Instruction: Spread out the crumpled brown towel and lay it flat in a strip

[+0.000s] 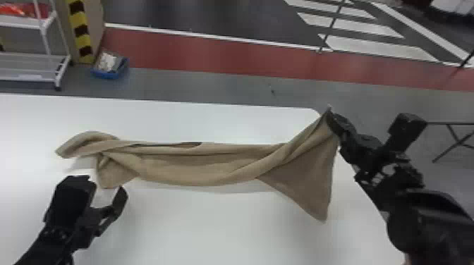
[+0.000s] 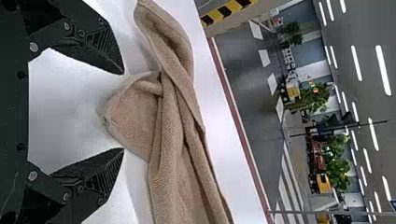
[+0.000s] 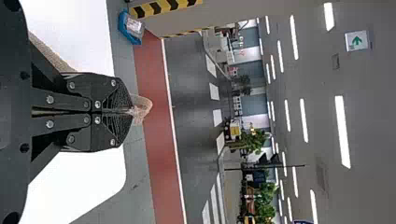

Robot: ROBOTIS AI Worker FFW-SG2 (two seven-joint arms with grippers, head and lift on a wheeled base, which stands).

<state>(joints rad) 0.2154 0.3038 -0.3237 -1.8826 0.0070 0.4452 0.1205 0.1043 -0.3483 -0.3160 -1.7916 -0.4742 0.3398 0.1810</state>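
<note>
Towel [image 1: 197, 164]: matt, ribbed-looking cloth; tabletop [image 1: 211, 225]: smooth.

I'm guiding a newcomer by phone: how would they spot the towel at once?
Find the big white table. Across it runs a long, rumpled brown towel, its right end raised in the right gripper. It is soft cloth, unlike that gripper and the left gripper near its other end, both black.

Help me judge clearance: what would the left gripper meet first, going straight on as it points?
The left gripper would probably meet the near left corner of the brown towel first, though depth there is hard to judge.
</note>
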